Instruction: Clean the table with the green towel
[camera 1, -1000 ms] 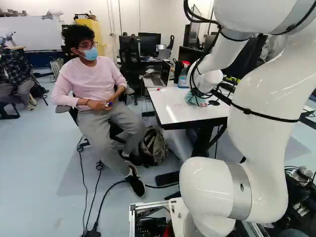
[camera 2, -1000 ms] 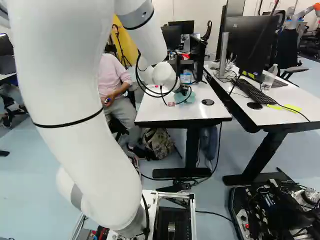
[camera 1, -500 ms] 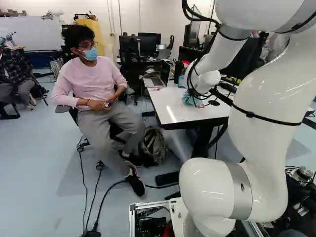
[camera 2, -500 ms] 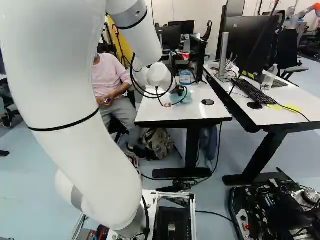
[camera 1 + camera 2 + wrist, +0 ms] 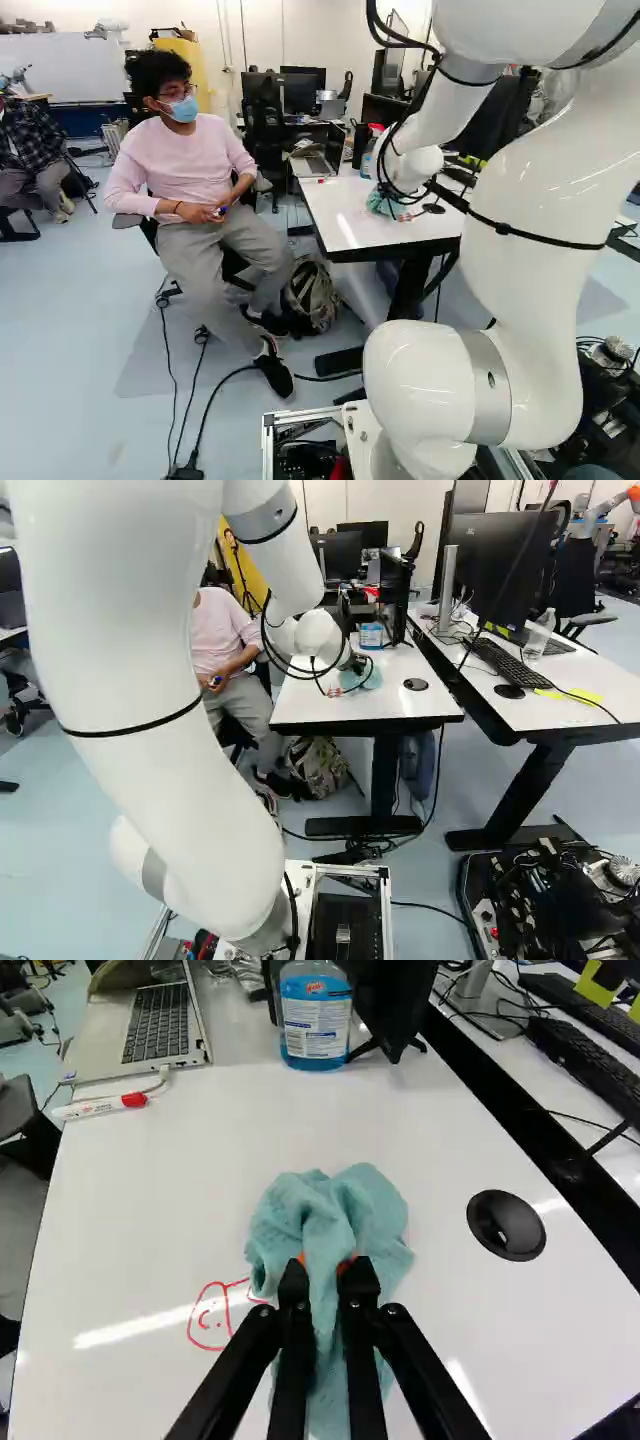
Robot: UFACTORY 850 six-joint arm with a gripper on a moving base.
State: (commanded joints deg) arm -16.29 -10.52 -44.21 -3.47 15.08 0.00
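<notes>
In the right base view the gripper (image 5: 358, 664) is small above the white table (image 5: 340, 708), partly hidden by cables. The wrist view shows my gripper (image 5: 328, 1265) shut on the green towel (image 5: 375, 1210), its two fingers pinching a fold from both sides. The towel's crumpled front part spreads on the white tabletop (image 5: 190, 1190) ahead of the fingers, and more cloth hangs between and under them. A red drawing (image 5: 208, 1328) of a face-like shape lies just beside the towel, one end meeting its edge.
A blue spray bottle (image 5: 315, 1020), a laptop (image 5: 160, 1020) and a red-capped marker (image 5: 100, 1107) stand or lie at the table's far side. A round black cable cover (image 5: 506, 1225) is beside the towel. A seated person (image 5: 185, 180) is left of the table.
My arm has shifted slightly over the table, moving the towel a little toward the person's side and nearer the table's front edge. The base has not moved.
</notes>
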